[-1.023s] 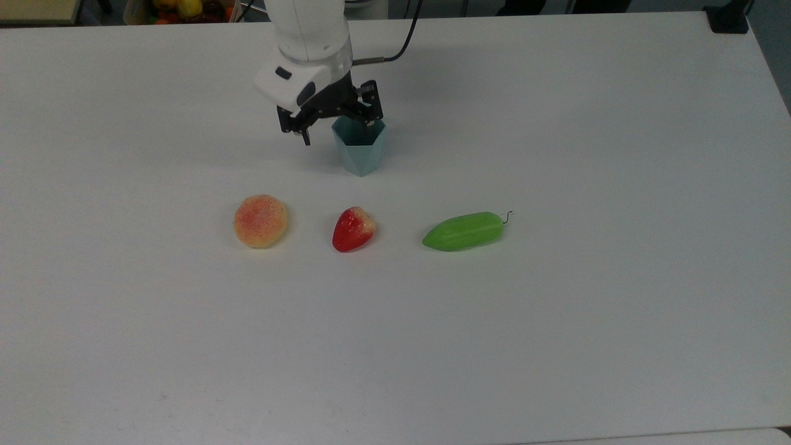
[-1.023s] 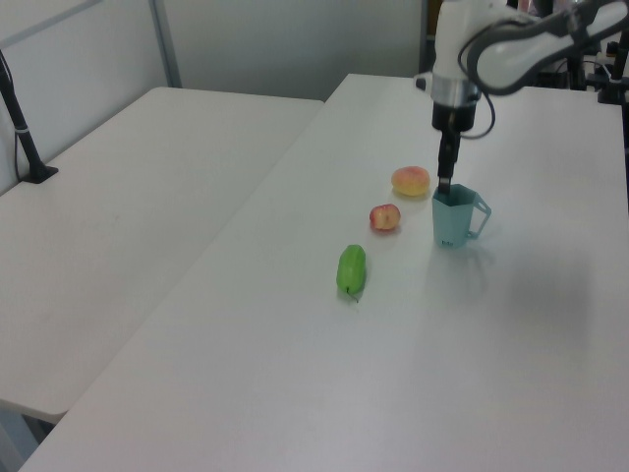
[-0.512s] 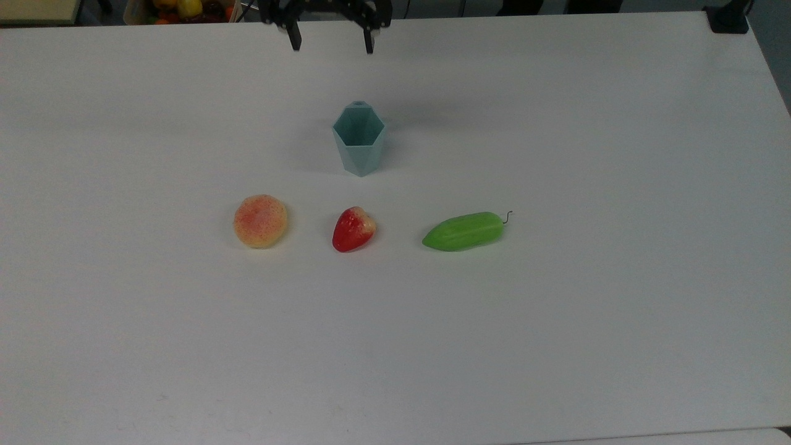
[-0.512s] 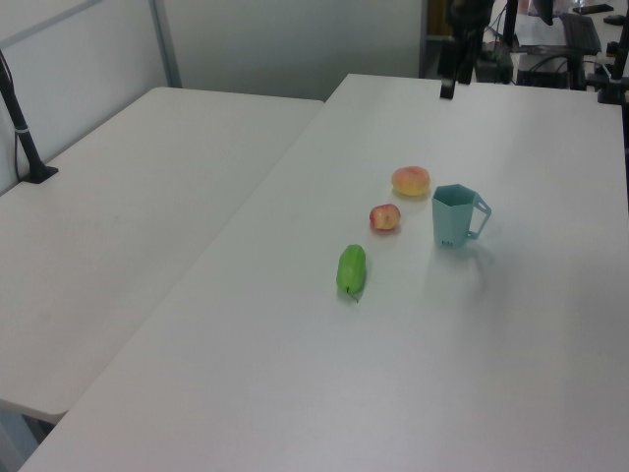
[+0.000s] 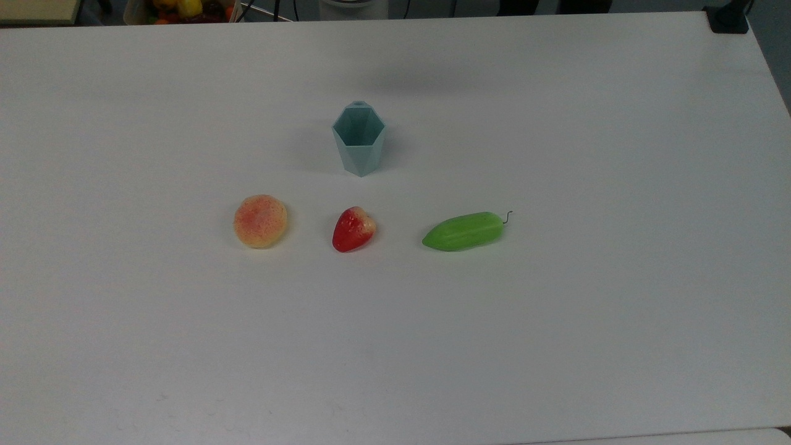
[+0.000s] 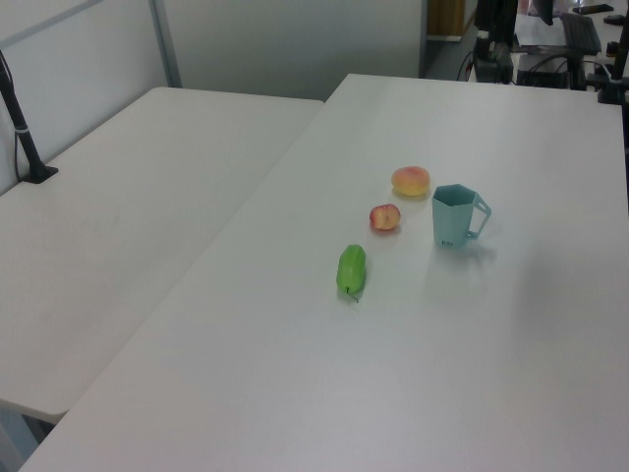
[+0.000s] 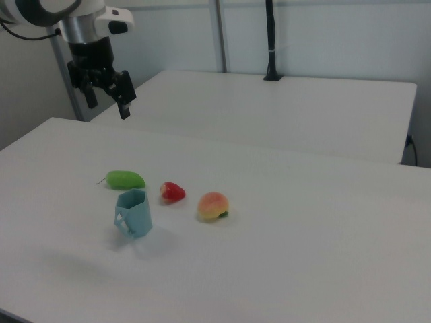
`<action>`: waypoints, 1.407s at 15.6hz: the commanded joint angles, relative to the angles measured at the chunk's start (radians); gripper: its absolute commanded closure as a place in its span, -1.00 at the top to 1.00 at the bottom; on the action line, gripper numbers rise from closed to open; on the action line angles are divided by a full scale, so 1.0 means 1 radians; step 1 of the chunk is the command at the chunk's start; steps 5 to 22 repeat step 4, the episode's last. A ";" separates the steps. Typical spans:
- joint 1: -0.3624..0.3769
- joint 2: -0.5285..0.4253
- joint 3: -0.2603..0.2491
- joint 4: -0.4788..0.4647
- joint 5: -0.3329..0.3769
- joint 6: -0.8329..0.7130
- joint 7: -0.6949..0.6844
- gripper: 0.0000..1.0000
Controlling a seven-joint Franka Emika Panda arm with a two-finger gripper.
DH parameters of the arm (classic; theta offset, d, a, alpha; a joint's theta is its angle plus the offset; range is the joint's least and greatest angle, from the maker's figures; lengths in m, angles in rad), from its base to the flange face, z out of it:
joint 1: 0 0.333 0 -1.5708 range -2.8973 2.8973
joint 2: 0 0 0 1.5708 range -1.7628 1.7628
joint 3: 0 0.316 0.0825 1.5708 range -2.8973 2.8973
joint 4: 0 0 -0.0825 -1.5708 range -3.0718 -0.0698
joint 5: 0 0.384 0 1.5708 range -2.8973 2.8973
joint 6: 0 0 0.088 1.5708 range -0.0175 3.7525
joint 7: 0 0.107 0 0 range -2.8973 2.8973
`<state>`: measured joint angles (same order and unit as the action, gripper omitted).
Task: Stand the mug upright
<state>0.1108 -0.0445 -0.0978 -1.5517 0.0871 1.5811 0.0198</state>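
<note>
The mug [image 5: 359,140] is standing up on the table [image 5: 618,309], at 12 o'clock from the strawberry [image 5: 353,228] in the top view, and the gripper [image 7: 106,94] is hanging high with fingers apart, holding nothing, so it should be keeping clear.
</note>
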 commanded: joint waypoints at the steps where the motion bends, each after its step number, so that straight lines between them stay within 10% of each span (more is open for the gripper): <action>1: -0.026 -0.006 0.017 -0.019 0.019 0.052 -0.063 1.00; 22: -0.020 -0.006 0.017 -0.024 0.016 0.065 -0.064 1.00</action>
